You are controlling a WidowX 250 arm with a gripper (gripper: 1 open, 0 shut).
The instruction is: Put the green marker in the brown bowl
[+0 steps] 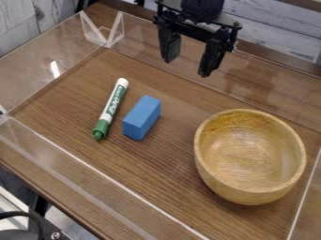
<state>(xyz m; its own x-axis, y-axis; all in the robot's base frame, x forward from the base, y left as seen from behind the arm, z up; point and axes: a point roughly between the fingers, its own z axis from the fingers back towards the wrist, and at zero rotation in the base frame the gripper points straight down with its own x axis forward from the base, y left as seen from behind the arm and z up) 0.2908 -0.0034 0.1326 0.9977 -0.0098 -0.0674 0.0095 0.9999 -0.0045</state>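
Observation:
The green marker (111, 109) lies flat on the wooden table, left of centre, its dark green cap toward the near edge. The brown bowl (251, 155) stands at the right front, a wide wooden bowl with nothing inside it. My gripper (190, 54) hangs above the far middle of the table, pointing down. Its two black fingers stand apart and hold nothing. It is well behind both the marker and the bowl, touching neither.
A blue rectangular block (142, 117) lies just right of the marker. Clear plastic walls (25, 141) ring the table, and a small clear stand (103, 33) sits at the far left.

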